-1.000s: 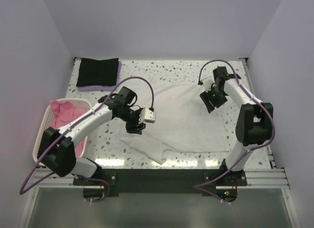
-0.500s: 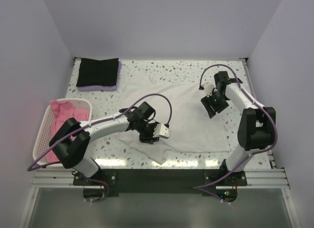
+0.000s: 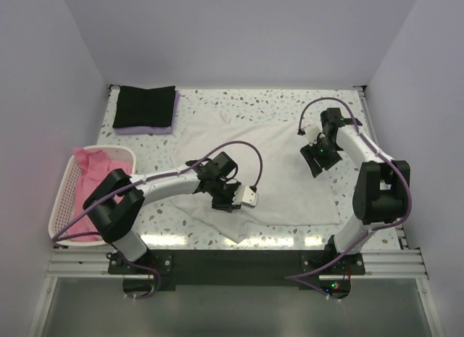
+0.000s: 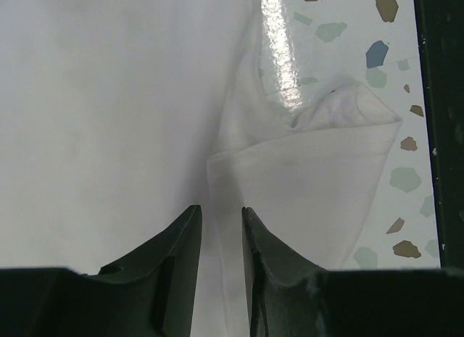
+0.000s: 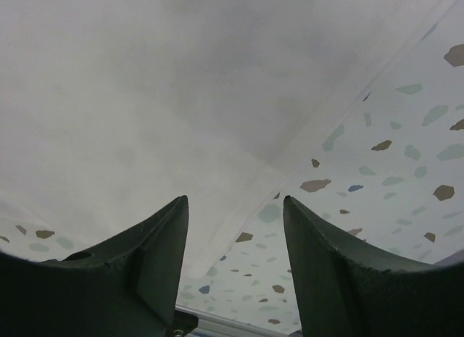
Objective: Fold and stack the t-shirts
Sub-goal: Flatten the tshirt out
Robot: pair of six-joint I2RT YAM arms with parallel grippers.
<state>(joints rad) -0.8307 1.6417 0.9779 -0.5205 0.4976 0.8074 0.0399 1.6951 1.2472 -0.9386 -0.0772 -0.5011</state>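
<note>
The left gripper (image 4: 220,210) stands narrowly parted over the white t-shirt (image 3: 279,156) at its sleeve fold (image 4: 304,177) (right gripper (image 5: 233,201) spread wide); a shallow pinch risks snagging one layer, skewing the fold.

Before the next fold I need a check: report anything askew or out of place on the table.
The white t-shirt is not flat: its near-left flap lies doubled over, creased, just ahead of the left hand. Nothing else stands out.

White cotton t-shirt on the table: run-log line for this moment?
white cotton t-shirt: spread out | left gripper: narrowly apart at sleeve | right gripper: open above edge
</note>
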